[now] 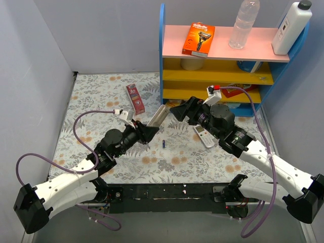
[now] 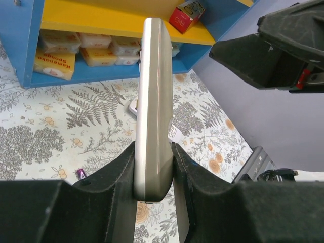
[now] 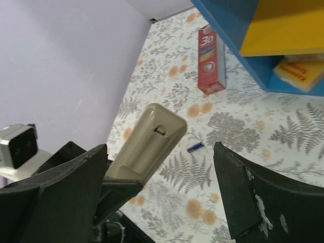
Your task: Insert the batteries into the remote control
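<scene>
My left gripper [image 1: 150, 129] is shut on the lower end of a beige remote control [image 1: 158, 117], held off the table and pointing up and to the right. In the left wrist view the remote control [image 2: 152, 91] stands edge-on, pinched between the fingers of that gripper [image 2: 153, 152]. My right gripper [image 1: 178, 110] is open beside the remote's far end. In the right wrist view, the right gripper [image 3: 159, 147] spreads its jaws wide on either side of the remote control's back [image 3: 147, 142], not touching it. One dark blue-purple battery [image 1: 164, 144] [image 3: 195, 147] [image 2: 81, 173] lies on the floral mat.
A blue shelf unit [image 1: 163, 61] stands at the back right with a razor pack [image 1: 198, 39], a clear bottle [image 1: 243, 24] and a white bottle [image 1: 291, 28]. A red box [image 1: 135, 98] lies left of it. A small white handset [image 1: 204, 135] lies by the right arm.
</scene>
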